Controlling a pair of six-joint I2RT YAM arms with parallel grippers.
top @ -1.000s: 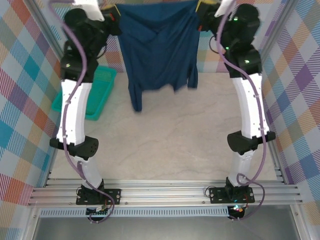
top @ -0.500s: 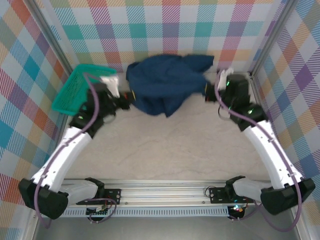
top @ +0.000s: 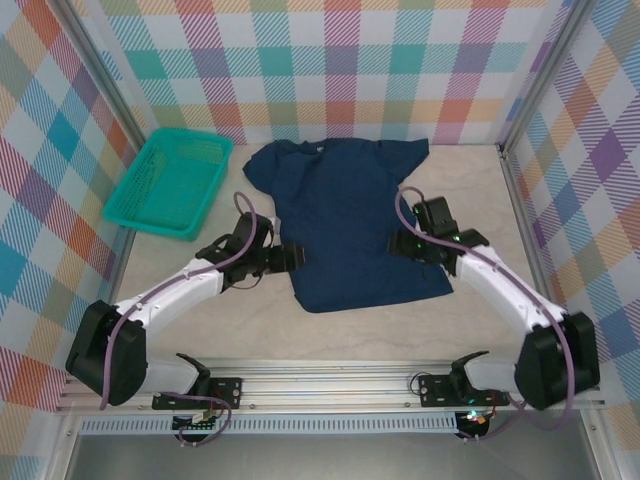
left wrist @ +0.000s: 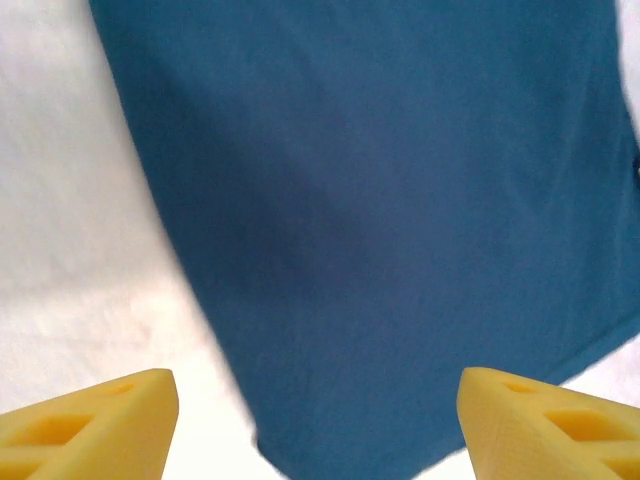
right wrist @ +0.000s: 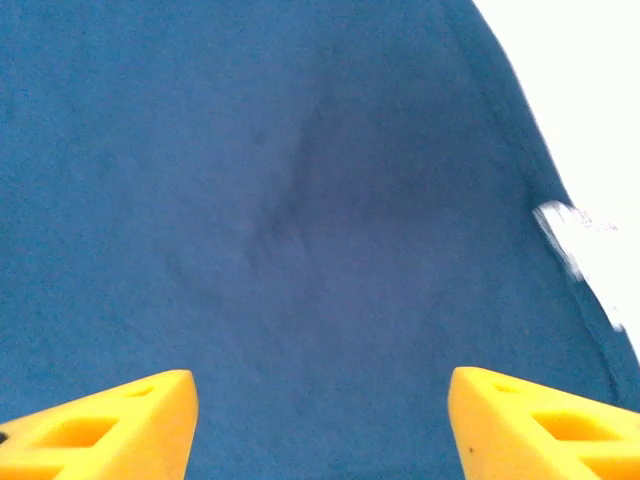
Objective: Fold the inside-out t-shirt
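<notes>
- Where the two arms reach out from the near edge, the pale desk point(top: 350, 335) carries everything in the top view, with checked walls around it.
- The inside-out t-shirt point(top: 345, 225) lies spread flat on the middle of the desk, between the two arms and right of the basket. Half a second ago it was a bunched bundle held between both end effectors near the far wall, and a second ago it hung in the air from them; now it rests opened out on the desk.
- Its long axis runs from far to near. The collar points at the far wall and the hem at the arm bases, with the hem end slanted a little to the right. One sleeve spreads to each side at the far end.
- The teal mesh basket point(top: 150, 228) sits at the far left of the desk, just apart from the shirt's left sleeve. Its mesh floor is bare to view and the shirt lies wholly outside it.
- The left end effector point(left wrist: 318, 415) is at the shirt's left edge, near the hem. Its yellow fingers point(left wrist: 90, 420) are spread wide, with cloth and desk below and nothing gripped.
- The right end effector point(right wrist: 320, 420) is over the shirt's right side, likewise spread wide above flat cloth and gripping nothing.
- A small white tag point(right wrist: 565, 235) shows at the shirt's right edge in the right wrist view.
</notes>
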